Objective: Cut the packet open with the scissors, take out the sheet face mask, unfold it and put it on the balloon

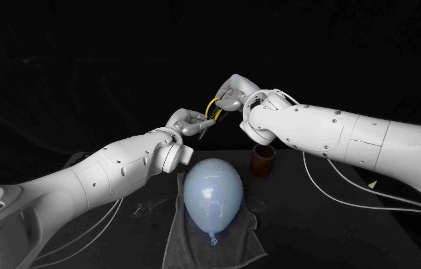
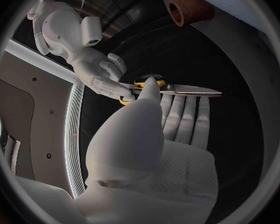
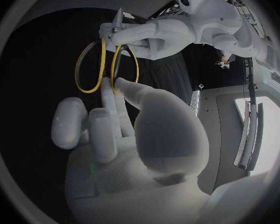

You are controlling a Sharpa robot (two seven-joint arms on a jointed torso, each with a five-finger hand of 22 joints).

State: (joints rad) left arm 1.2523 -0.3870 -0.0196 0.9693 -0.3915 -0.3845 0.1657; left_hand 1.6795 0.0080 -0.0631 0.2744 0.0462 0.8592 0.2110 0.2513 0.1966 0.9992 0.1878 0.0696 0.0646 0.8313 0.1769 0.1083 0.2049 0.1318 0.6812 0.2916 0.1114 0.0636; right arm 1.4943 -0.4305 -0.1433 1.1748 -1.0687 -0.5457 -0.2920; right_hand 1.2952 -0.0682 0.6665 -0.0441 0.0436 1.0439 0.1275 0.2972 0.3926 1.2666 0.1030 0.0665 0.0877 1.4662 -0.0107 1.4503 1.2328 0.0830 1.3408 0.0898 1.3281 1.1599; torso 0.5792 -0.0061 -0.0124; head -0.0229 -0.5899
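The scissors (image 1: 213, 108) with yellow handle loops hang in the air between my two hands, above the table. My left hand (image 1: 188, 122) is around the blades (image 2: 193, 90), not yet gripping them, its thumb lying near the pivot. My right hand (image 1: 234, 92) meets them from the other side, with its thumb and a finger closed on one yellow loop (image 3: 125, 69) and the second loop (image 3: 90, 67) beside it. In the left wrist view the right hand (image 2: 100, 71) touches the yellow handles (image 2: 144, 81). The pale blue balloon (image 1: 212, 195) lies on the table below both hands.
A grey towel (image 1: 221, 244) lies under the balloon at the table's front. A brown cup (image 1: 263, 160) stands just behind the balloon on its right. A small metal thing (image 1: 139, 207) lies to the left of the towel.
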